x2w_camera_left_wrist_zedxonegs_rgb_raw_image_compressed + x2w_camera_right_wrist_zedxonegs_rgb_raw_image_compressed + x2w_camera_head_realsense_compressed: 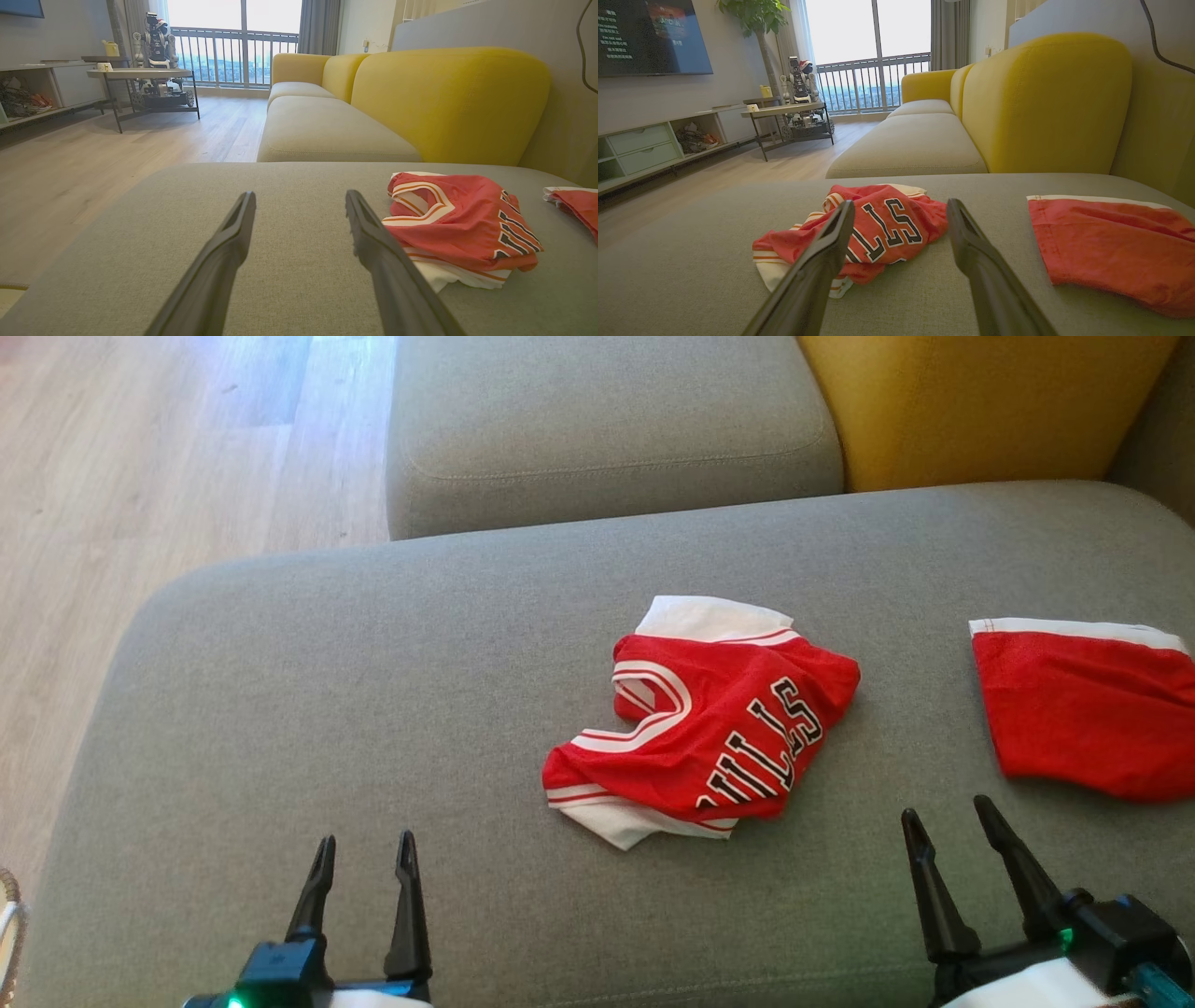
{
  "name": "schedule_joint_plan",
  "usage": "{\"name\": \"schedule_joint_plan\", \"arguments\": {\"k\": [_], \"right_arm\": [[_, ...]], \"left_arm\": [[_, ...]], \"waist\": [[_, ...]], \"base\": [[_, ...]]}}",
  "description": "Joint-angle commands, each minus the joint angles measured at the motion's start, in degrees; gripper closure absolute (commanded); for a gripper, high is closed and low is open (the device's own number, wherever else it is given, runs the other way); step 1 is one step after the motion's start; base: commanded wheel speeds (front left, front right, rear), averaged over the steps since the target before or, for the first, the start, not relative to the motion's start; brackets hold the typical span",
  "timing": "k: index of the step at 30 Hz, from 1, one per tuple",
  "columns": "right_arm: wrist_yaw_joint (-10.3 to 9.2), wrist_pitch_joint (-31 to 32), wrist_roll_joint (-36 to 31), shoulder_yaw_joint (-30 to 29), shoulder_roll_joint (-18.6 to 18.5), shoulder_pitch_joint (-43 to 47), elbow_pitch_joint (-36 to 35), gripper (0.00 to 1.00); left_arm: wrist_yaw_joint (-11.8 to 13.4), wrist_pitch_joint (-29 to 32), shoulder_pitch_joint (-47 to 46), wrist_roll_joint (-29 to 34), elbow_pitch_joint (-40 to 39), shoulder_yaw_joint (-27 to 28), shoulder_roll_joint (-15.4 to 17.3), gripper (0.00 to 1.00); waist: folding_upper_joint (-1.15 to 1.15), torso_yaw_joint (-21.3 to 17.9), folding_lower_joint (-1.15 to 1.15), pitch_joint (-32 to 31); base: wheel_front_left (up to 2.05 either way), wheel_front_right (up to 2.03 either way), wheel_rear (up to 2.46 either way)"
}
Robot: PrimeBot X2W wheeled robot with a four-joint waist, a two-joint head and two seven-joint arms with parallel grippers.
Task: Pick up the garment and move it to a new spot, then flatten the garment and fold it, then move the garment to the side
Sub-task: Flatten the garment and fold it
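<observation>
Item one, crumpled red mesh jersey with white trim and black lettering [700, 728]: lies in a loose heap near the middle of the broad grey fabric seat cushion [373, 709], armhole and hem bands turned over one another, lettering partly lost in a fold; neither arm touches it, so it is judged to be the garment awaiting pick-up. Item two, flat red folded garment with a white band [1083, 709]: rests well apart on the robot's right, edges squared; judged a piece set aside out of the working area, which leaves the open grey stretch on the left as a likely new spot. Item three, left gripper [365, 840]: two long dark fingers spread apart, nothing between them, poised over bare cushion to the left of the jersey; its wrist view puts the jersey off to the right of the fingers. Item four, right gripper [947, 807]: fingers likewise parted and empty, set between the jersey and the folded garment but nearer the robot than both; its wrist view shows the lettered fold just beyond the finger at that view's left, so this arm seems better placed for a first pinch. Surroundings: yellow upholstered backrest [980, 401] behind; pale wood floor [140, 476] to the left. Progress: first step not yet begun.
</observation>
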Motion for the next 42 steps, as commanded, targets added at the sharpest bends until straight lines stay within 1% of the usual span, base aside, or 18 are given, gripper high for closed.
{"name": "schedule_joint_plan", "arguments": {"k": [1,8,13,16,18,19,20,21,23,26,29,31,37,38,42], "right_arm": [[-0.02,-0.54,-0.53,1.53,-0.5,-2.11,-1.6,0.0],[-0.02,-0.54,-1.04,1.92,-0.5,-2.55,-1.37,0.0],[-0.02,-0.54,-1.45,2.59,-0.5,-2.99,-1.22,0.0],[-0.02,-0.54,-1.81,3.26,-0.5,-3.51,-1.05,0.0],[-0.02,-0.54,-1.95,3.38,-0.5,-3.92,-1.08,0.0],[-0.02,-0.54,-1.95,3.38,-0.5,-3.92,-1.08,0.0],[-0.02,-0.54,-2.13,3.54,-0.5,-4.19,-1.08,0.0],[-0.02,-0.54,-2.13,3.54,-0.5,-4.19,-1.08,0.0],[-0.02,-0.54,-2.38,3.84,-0.5,-4.57,-0.99,0.0],[-0.02,-0.54,-2.5,4.38,-0.5,-5.48,-0.84,0.0],[-0.02,-0.54,-2.18,5.66,-0.5,-6.38,-0.74,0.0],[-0.02,-0.54,-1.98,6.25,-0.5,-6.92,-0.95,0.0],[-0.02,-0.54,-1.93,7.7,-0.5,-8.82,-0.89,0.0],[-0.02,-0.54,-1.75,8.24,-0.5,-9.61,-0.56,0.0],[-0.02,-0.54,-1.45,8.72,-0.5,-11.09,-0.49,0.0]], "left_arm": [[-0.08,-0.52,-2.74,0.29,-1.52,1.55,-0.49,0.0],[-0.47,-0.52,-2.9,-0.81,-0.75,1.61,-0.49,0.0],[-2.43,-0.52,-4.31,-1.6,1.81,1.53,-0.49,0.0],[-4.17,-0.52,-6.01,-2.46,4.62,1.58,-0.5,0.0],[-5.78,-0.52,-7.28,-3.0,7.17,1.46,-0.5,0.0],[-5.78,-0.52,-7.28,-3.0,7.17,1.46,-0.5,0.0],[-7.14,-0.52,-8.88,-3.16,10.36,1.23,-0.5,0.0],[-7.14,-0.52,-8.88,-3.16,10.36,1.23,-0.5,0.0],[-8.29,-0.52,-11.15,-3.59,12.88,1.01,-0.5,0.0],[-10.44,-0.52,-14.72,-6.8,16.18,0.0,-0.5,0.0],[-11.85,-0.52,-18.5,-9.17,20.76,-1.72,-0.5,0.0],[-12.29,-0.52,-21.32,-9.89,24.29,-2.89,-0.5,0.0],[-12.15,-0.48,-29.21,-11.07,33.55,-4.05,-0.5,0.0],[-12.28,-0.44,-31.23,-11.11,36.39,-4.0,-0.48,0.0],[-13.28,-0.31,-33.93,-11.59,41.13,-4.17,-0.44,0.0]], "waist": [[0.0,0.03,0.0,-0.08],[0.0,-0.56,0.0,-0.2],[0.0,-1.86,0.0,0.68],[0.0,-3.03,0.0,1.55],[0.0,-3.87,0.0,2.14],[0.0,-3.87,0.0,2.14],[0.0,-4.62,0.0,2.76],[0.0,-4.62,0.0,2.76],[0.0,-5.36,0.0,3.49],[0.0,-6.38,0.0,4.73],[0.0,-7.46,0.0,6.08],[0.0,-8.11,0.0,7.29],[0.0,-9.75,0.0,11.46],[0.0,-10.27,0.0,12.6],[0.0,-11.24,0.0,14.07]], "base": [[0.0,0.0,0.0],[0.0,0.0,0.0],[0.0,0.0,0.0],[0.0,0.0,0.0],[0.0,0.0,0.0],[0.0,0.0,0.0],[0.0,0.0,0.0],[0.0,0.0,0.0],[0.0,0.0,0.0],[0.0,0.0,0.0],[0.0,0.0,0.0],[0.0,0.0,0.0],[0.0,0.0,0.0],[0.0,0.0,0.0],[0.0,0.0,0.0]]}}
